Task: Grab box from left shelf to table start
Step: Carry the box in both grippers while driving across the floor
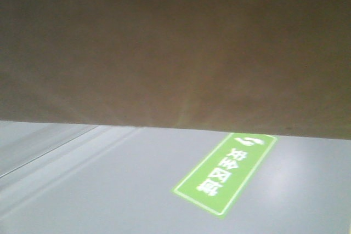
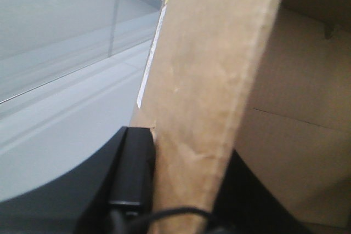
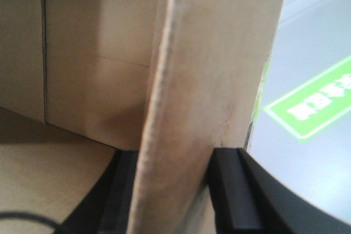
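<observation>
The brown cardboard box [image 1: 175, 42] fills the upper half of the front view, held off the grey floor. In the left wrist view my left gripper [image 2: 189, 184] is shut on one upright wall of the box [image 2: 208, 80], with a black finger [image 2: 131, 168] pressed on its outer face. In the right wrist view my right gripper [image 3: 175, 190] is shut on the opposite wall of the box [image 3: 214, 64], one finger [image 3: 230, 190] outside and the other inside. The box's open inside shows in both wrist views. Shiny grey ledges of the shelf [image 2: 82, 31] lie at the upper left. The table is out of view.
Grey floor [image 1: 109, 190] spreads below the box. A green floor sign with white characters [image 1: 225, 171] lies to the right and also shows as the green sign [image 3: 312, 102] beside my right gripper. A paler strip [image 1: 33, 146] runs along the left.
</observation>
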You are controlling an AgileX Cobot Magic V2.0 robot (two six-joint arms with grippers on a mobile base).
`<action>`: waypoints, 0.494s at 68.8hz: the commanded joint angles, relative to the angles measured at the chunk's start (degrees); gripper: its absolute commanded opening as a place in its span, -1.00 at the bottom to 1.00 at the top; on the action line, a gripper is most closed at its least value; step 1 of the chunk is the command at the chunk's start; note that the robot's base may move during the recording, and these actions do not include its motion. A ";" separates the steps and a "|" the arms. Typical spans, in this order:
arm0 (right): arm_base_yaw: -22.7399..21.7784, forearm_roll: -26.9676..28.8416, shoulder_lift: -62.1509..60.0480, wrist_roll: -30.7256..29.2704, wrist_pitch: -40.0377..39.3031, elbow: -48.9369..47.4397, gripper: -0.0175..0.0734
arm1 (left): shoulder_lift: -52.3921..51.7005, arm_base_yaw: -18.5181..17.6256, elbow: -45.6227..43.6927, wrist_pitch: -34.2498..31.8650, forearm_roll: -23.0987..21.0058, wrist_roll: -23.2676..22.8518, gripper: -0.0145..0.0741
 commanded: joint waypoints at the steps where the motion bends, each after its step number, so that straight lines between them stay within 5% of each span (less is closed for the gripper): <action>1: -0.37 -5.91 0.96 -1.24 -7.41 -1.57 -0.49 | 0.23 -1.47 -2.21 -4.73 -4.74 6.13 -0.88; 34: -0.37 -5.91 0.96 -1.24 -7.35 -1.57 -0.49 | 0.23 -1.57 -2.21 -4.73 -4.74 6.13 -0.88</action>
